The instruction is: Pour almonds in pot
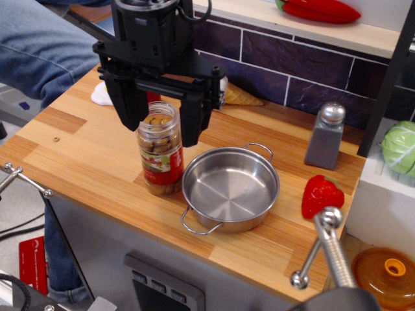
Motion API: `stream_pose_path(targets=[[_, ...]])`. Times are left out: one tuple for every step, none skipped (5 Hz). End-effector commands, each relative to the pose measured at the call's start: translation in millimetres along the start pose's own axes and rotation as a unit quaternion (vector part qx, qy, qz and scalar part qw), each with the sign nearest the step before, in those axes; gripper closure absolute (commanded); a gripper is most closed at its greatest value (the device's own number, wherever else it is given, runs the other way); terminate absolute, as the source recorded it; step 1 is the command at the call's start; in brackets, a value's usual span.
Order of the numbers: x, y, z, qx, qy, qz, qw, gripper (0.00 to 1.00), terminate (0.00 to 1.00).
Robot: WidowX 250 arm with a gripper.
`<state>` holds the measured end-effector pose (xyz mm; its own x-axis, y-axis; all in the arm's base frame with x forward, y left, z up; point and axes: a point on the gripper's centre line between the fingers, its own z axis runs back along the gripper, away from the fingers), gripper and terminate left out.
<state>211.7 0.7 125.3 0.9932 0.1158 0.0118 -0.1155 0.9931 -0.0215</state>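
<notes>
Wooden counter (78, 162) backed by a dark purple tiled wall (292, 65), seen from the front and above. My gripper (163, 116) hangs over the jar of almonds (160, 157), its two black fingers (131, 103) spread wide, one on each side of the jar's top; neither finger can be seen pressing the jar, and I hold nothing. The jar stands upright on the counter, brown nuts showing through the clear plastic above a red-and-green label. Just to its right, nearly touching, sits the pot (231, 188), a shallow shiny steel pan with two wire loop handles, nothing inside it. A red strawberry-shaped toy (321, 196) lies near the pot's right side. Behind that stands a grey salt shaker (325, 136). An orange lid (388, 275) shows at the lower right, off the counter.
</notes>
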Motion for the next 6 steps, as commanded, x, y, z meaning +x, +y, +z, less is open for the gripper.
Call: stream_pose_path(targets=[[0,0,0,0.0,0.0,0.0,1.0,0.0,0.0],[3,23,22,-0.074,-0.021,0.094,0.9926,0.0,0.0],[12,38,33,-0.121,-0.009,0.175,0.977,0.0,0.0],[20,56,37,-0.151,-0.009,0.285,0.9466,0.0,0.0],[34,75,34,-0.163,0.015,0.371,0.9141,0.0,0.0],[44,92,16,-0.16,0.06,0.444,0.8796,0.0,0.0]])
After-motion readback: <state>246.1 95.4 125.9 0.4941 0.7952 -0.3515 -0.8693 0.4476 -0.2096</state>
